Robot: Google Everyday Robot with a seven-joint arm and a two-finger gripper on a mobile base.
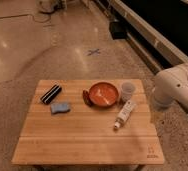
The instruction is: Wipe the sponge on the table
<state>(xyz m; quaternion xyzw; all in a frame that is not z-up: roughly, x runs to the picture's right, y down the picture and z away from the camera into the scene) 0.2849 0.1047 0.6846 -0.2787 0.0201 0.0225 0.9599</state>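
Observation:
The light-blue sponge (60, 107) lies flat on the left half of the bamboo table (87, 136), just in front of a black striped bar. The white links of my arm (178, 86) show, at the right edge beside the table's right end. The gripper itself is in view there too, far from the sponge. Nothing touches or covers the sponge.
A black bar with white stripes (51, 93) sits at the back left. An orange bowl (103, 93) with a small brown object (86, 97) against its left side stands at the back middle. A clear cup (128, 90) and a white tube (125, 113) lie to the right.

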